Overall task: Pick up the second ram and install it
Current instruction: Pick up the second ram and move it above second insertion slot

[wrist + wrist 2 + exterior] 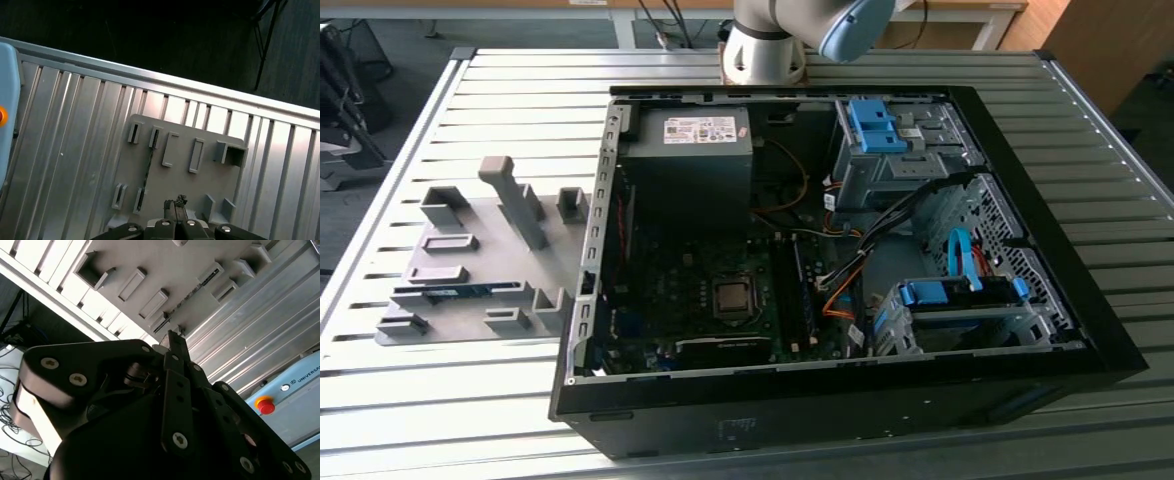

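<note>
A slatted aluminium bench (480,400) carries everything, and an open black computer case (854,425) takes up most of it, lying on its side with the motherboard, the grey power supply (687,150) and the blue drive brackets exposed. The arm (767,45) rises from behind the far edge of the case. On the exterior view's left, beside the case, sits a flat grey fixture plate (487,262) with several raised holders and slots. Both wrist views look onto this plate (210,185) from well apart, with the gripper (175,204) in the foreground. In the second wrist view the gripper (176,342) shows its black linkages meeting at one narrow tip: the fingers are clenched together with nothing between them. The second ram (454,291) stands on edge in a slot of the fixture plate, towards the near side of the plate in the exterior view; in the wrist views it reads as a thin dark strip (148,167) (187,301). A light blue housing (300,405) with a small red button (265,405) lies on the bench beside the plate.
</note>
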Robot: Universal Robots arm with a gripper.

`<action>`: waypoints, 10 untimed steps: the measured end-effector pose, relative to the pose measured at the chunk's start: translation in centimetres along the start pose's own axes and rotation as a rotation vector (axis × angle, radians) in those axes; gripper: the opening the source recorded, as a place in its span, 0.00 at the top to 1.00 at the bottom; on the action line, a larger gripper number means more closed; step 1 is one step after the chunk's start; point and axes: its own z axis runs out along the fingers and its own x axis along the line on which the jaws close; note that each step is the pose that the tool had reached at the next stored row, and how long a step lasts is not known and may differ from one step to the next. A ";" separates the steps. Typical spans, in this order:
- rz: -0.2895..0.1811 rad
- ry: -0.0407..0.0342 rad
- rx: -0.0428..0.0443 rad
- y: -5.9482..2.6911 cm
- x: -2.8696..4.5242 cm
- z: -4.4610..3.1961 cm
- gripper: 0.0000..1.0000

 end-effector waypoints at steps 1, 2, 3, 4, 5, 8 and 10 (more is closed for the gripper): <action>0.002 0.0001 -0.0002 0.00 0.01 0.04 0.89; 0.002 0.0008 -0.0005 0.00 0.01 0.04 0.89; 0.002 0.0009 -0.0005 0.01 0.01 0.04 0.89; 0.002 0.0010 -0.0005 0.00 0.02 0.05 0.89; 0.002 0.0009 -0.0002 0.00 0.02 0.08 0.84; 0.020 0.0012 0.0026 -0.01 0.03 0.36 0.70; 0.055 0.0004 0.0053 -0.02 0.04 0.61 0.70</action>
